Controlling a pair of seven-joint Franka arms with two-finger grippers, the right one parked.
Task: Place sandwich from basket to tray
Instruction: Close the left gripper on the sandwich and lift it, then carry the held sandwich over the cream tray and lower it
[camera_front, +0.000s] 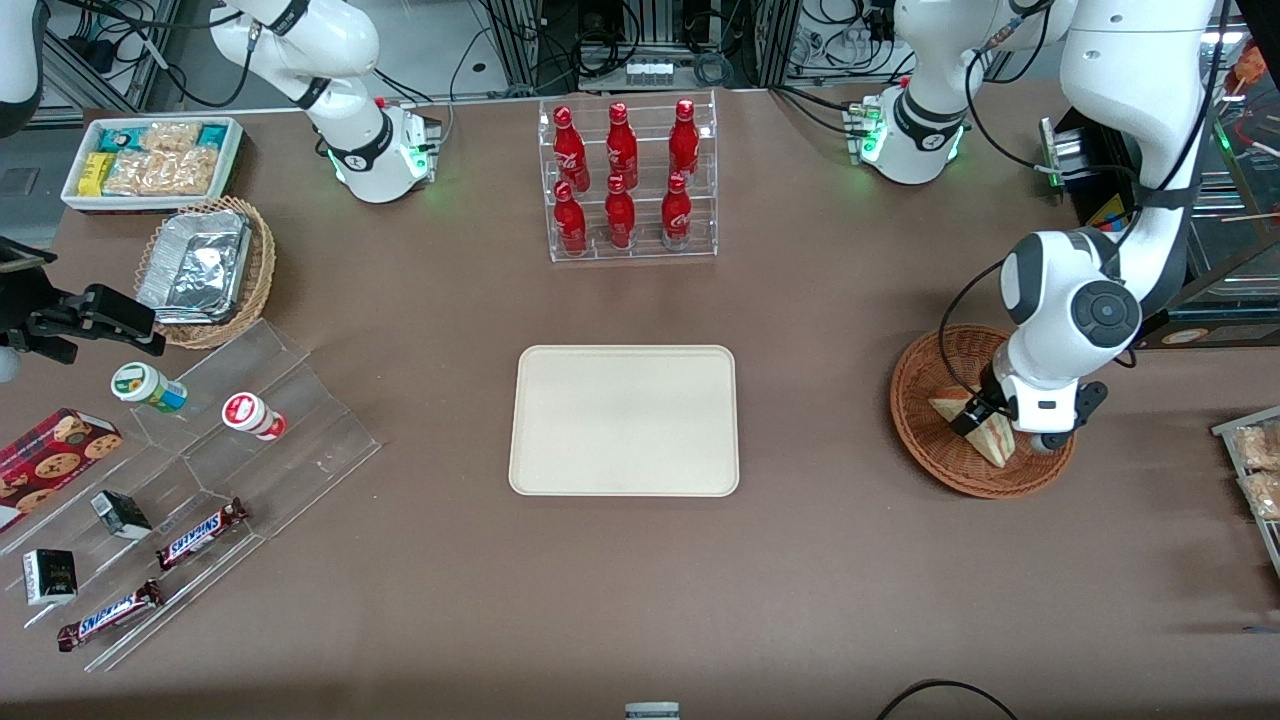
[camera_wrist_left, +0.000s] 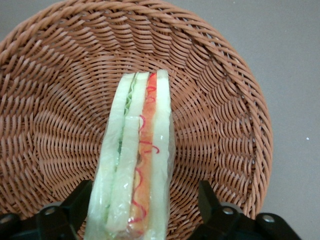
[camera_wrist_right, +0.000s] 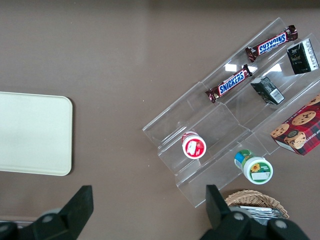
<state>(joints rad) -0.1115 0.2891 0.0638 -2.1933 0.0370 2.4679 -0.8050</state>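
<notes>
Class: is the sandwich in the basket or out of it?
In: the sandwich stands on edge inside the basket, the gripper open around it.

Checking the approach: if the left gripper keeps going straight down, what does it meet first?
The gripper, fingers open, straddles the sandwich in the basket. Its palm probably meets the sandwich first; depth is unclear.

A broad brown table (camera_front: 820, 560) fills nearly the whole front view, its matte surface evenly lit with only soft shadows. Above its top edge runs a strip of pale grey floor (camera_front: 470, 45) crossed by black cables (camera_front: 120, 60) and metal frame legs (camera_front: 520, 40). At the working arm's end stands a dark glass-fronted cabinet (camera_front: 1230, 230), reflecting light
</notes>
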